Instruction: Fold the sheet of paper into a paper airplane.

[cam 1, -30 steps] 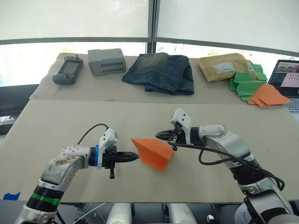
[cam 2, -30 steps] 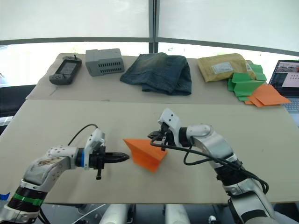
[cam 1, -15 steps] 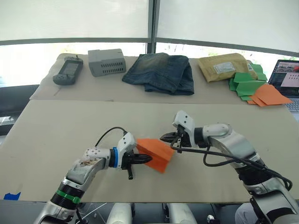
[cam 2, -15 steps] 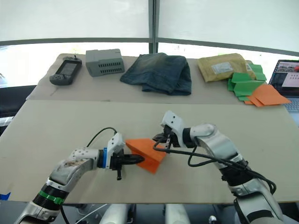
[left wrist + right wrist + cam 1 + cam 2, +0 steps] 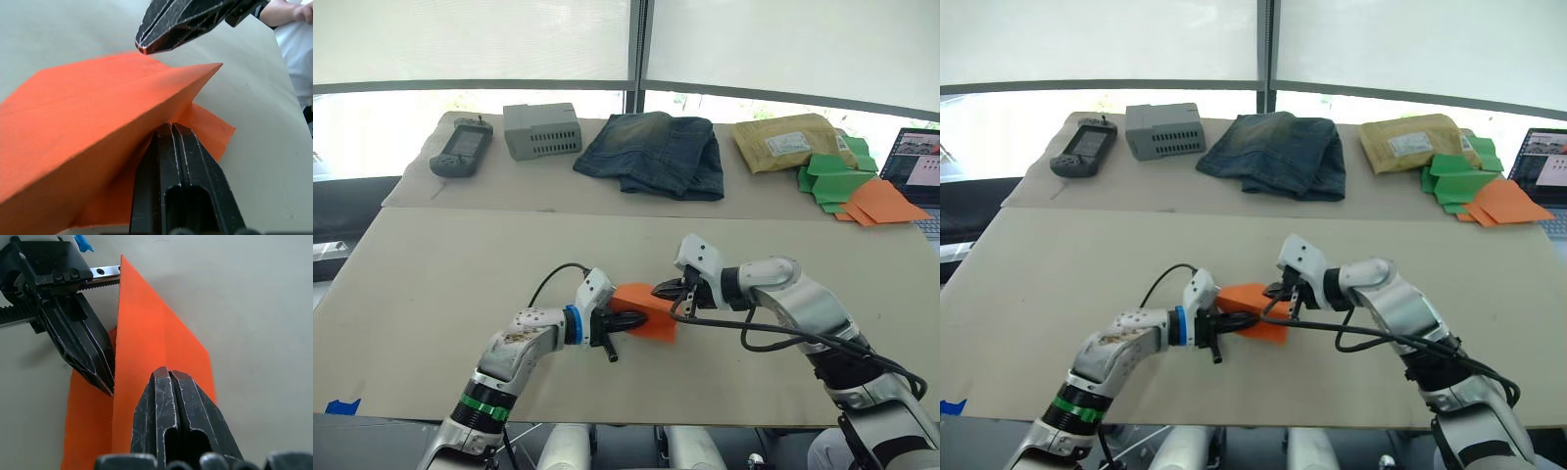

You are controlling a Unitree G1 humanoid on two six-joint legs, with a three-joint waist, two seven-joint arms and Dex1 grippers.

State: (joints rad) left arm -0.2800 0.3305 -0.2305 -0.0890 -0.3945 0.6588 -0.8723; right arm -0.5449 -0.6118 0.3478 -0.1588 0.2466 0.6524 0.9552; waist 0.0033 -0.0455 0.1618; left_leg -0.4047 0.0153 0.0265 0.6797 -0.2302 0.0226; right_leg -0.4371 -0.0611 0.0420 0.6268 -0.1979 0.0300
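The sheet of paper (image 5: 644,298), bright orange and folded into a pointed wedge with layered flaps, lies mid-table on the beige tabletop (image 5: 450,264). My left gripper (image 5: 626,323) is shut, and its tips are pushed from the left into the fold beneath the upper flap (image 5: 98,107). From the right, my right gripper (image 5: 662,291) is also shut, its tips resting on top of the paper's upper panel (image 5: 151,333). The left fingers (image 5: 83,352) sit just beside the paper's ridge, close to the right fingertips (image 5: 161,34).
On the far table lie a handheld device (image 5: 460,147), a grey box (image 5: 541,129), folded jeans (image 5: 651,152), a padded envelope (image 5: 788,142) and a pile of green and orange paper pieces (image 5: 847,181). A laptop (image 5: 915,157) sits at the far right.
My left gripper moved right and slid under the paper's left flap, which is now lifted and bunched. The right gripper stayed on the paper's right side.
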